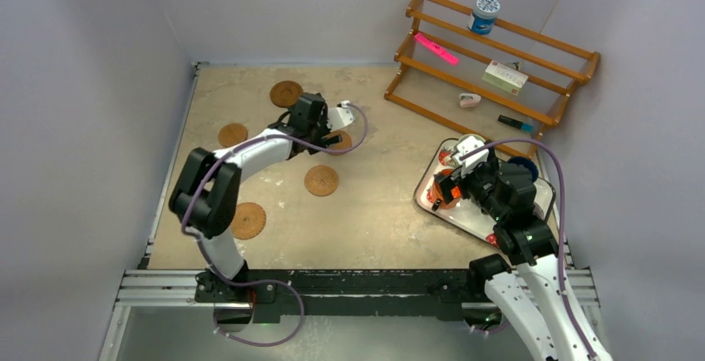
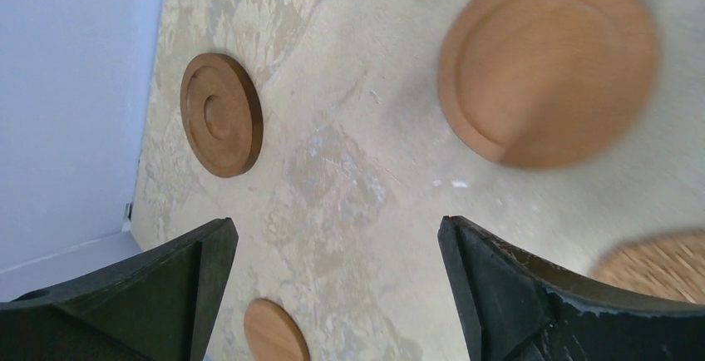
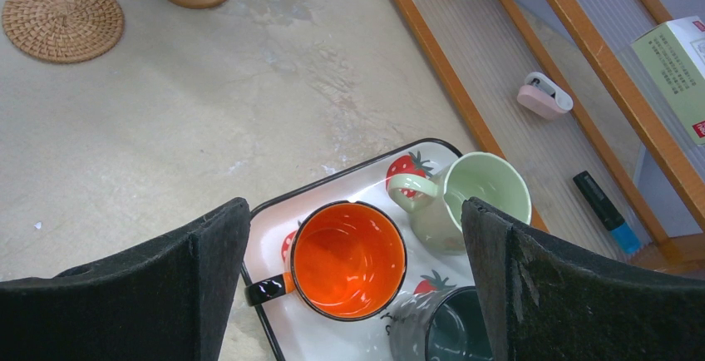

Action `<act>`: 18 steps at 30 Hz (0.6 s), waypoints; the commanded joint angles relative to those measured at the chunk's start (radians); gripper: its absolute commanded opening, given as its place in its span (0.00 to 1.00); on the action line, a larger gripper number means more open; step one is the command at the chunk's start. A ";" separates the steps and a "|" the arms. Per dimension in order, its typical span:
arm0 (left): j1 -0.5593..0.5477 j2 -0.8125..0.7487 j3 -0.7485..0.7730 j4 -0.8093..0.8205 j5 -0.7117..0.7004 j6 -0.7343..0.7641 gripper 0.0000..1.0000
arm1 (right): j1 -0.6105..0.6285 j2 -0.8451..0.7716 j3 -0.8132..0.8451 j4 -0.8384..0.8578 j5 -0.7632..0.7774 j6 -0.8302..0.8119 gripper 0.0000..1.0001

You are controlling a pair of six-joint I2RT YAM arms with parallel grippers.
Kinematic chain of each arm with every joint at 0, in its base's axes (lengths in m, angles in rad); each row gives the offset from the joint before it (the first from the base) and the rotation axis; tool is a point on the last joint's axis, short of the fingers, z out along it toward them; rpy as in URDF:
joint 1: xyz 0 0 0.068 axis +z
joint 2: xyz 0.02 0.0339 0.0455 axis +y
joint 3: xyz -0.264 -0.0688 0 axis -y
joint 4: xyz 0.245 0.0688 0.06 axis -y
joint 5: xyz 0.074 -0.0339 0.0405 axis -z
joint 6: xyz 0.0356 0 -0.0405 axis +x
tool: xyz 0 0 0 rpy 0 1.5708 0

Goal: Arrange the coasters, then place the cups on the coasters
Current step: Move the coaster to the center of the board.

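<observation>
Left gripper hangs with jaws spread wide and empty over bare tabletop, among the coasters. These lie scattered across the left half of the overhead view as flat brown discs (two visibly woven, plus a darker rimmed coaster). Right gripper is equally wide and holds nothing. It is above the strawberry-print tray at the right, where the glossy orange cup, pale green cup and dark teal cup stand.
</observation>
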 commanded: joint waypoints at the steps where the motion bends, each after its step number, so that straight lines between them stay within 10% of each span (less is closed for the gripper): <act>1: 0.001 -0.164 -0.096 -0.036 0.196 0.026 1.00 | 0.004 -0.007 -0.003 0.011 -0.019 -0.014 0.99; 18: -0.029 -0.191 -0.250 -0.114 0.325 0.084 1.00 | 0.004 -0.009 -0.001 0.008 -0.025 -0.011 0.99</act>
